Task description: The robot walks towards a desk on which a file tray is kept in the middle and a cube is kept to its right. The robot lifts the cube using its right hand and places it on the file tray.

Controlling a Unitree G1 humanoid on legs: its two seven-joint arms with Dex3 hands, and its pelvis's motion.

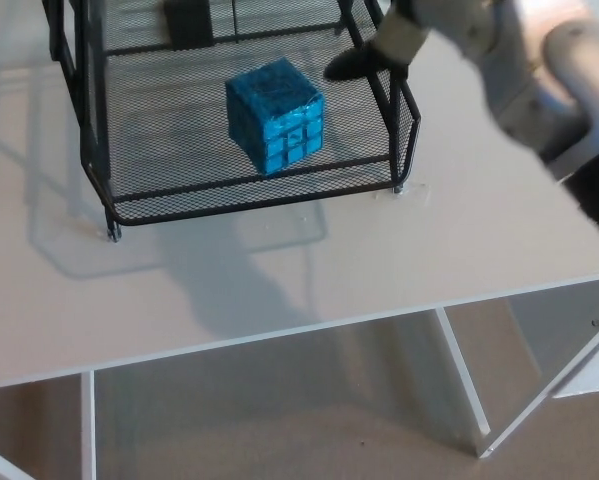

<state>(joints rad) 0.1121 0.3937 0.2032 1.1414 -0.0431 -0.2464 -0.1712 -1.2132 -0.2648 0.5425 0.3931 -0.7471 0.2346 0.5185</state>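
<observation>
A bright blue cube [275, 113] rests on the mesh floor of the black wire file tray [249, 205], right of its middle and turned slightly. My right hand [367, 62] hangs over the tray's right rim, a short way up and right of the cube and not touching it. It is open and holds nothing. The pale forearm runs off toward the upper right corner. My left hand does not show.
The tray stands on a white desk [459, 230] whose front edge crosses the lower picture, with white legs and beige floor below. A dark block [187, 20] sits at the tray's back. The tray's upright black frame rises on the left.
</observation>
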